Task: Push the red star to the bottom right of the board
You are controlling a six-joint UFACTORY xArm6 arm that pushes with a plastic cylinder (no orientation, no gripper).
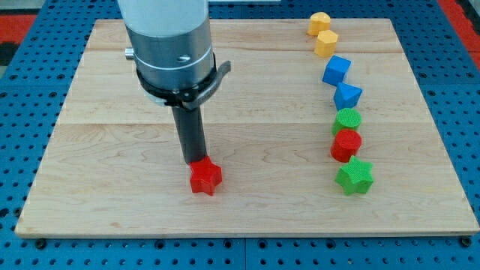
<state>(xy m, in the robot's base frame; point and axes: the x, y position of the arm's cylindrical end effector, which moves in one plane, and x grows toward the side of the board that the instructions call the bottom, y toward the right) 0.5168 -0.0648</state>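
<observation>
Where your board shows its lower middle, you find the red star, my tip touching its upper-left edge. You have no gripper, only a rod. Other blocks line the view's right, close together.

The robot arm is a fat round tube, white on top and shiny grey lower down. A thin black ring goes around it, with a small screw on one side. A straight dark rod sticks out below.
</observation>
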